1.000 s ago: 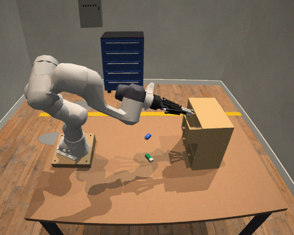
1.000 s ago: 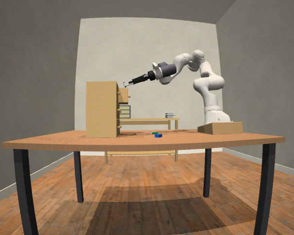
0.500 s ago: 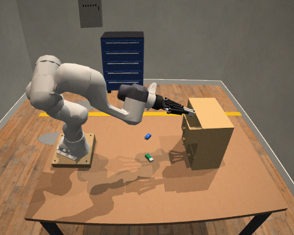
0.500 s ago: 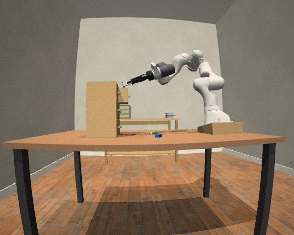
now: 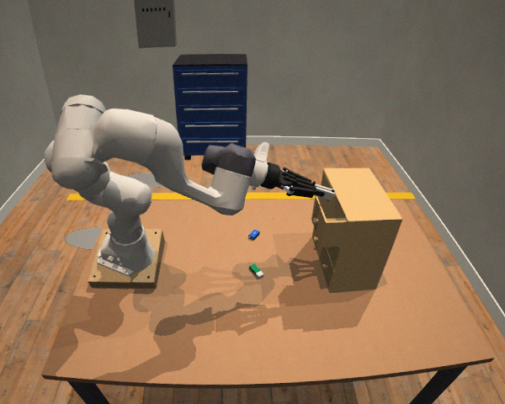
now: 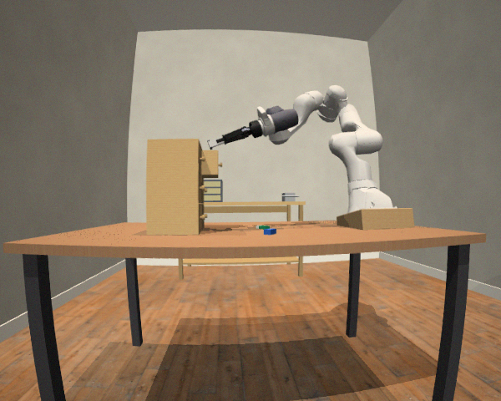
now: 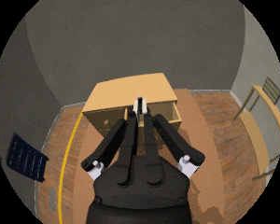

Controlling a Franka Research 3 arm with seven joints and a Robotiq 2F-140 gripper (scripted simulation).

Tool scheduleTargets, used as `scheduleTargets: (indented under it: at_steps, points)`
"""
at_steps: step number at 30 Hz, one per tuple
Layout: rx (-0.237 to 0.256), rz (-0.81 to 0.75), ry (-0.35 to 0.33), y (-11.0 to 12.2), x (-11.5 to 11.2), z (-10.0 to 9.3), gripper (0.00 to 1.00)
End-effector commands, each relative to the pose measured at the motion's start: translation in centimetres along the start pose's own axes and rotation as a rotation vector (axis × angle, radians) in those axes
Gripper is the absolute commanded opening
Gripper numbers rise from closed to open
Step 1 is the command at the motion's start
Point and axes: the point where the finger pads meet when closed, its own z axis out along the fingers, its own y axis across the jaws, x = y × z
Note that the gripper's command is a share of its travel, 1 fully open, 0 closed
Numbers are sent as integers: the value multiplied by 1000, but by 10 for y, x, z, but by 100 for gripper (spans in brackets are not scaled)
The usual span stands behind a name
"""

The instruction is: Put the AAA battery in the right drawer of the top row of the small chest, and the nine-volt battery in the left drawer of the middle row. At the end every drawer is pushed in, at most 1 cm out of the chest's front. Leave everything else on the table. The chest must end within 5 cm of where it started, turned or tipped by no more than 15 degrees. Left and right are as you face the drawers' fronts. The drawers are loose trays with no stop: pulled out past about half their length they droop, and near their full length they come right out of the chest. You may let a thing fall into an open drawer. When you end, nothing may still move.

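My gripper (image 5: 326, 191) (image 6: 213, 145) (image 7: 140, 105) is shut on a thin dark thing that looks like the AAA battery, mostly hidden between the pale fingertips. It is just above the pulled-out top right drawer (image 6: 210, 163) (image 7: 176, 112), near its left wall in the wrist view. The small chest (image 5: 365, 254) (image 6: 173, 185) (image 7: 131, 89) stands upright. Its other drawers look pushed in, though the far ones are partly hidden. A blue block (image 5: 253, 235) (image 6: 270, 231), which looks like the nine-volt battery, lies on the table (image 5: 244, 348) (image 6: 328, 246) in front of the chest.
A green block with a white end (image 5: 255, 269) (image 6: 264, 226) lies on the table near the blue block. The drawer knobs stick out from the chest's front. The arm's wooden base (image 5: 126, 284) (image 6: 387, 218) stands at the opposite end of the table.
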Motion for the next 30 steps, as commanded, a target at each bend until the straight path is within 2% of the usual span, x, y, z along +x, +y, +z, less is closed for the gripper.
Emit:
scheduleTargets:
  at_steps: [1,12,20,21,30]
  points:
    - [1,0,2,0,1,0,3]
    - [1,0,2,0,1,0,5]
    - [1,0,2,0,1,0,15]
    - [1,0,2,0,1,0,100]
    - [1,0,2,0,1,0,100]
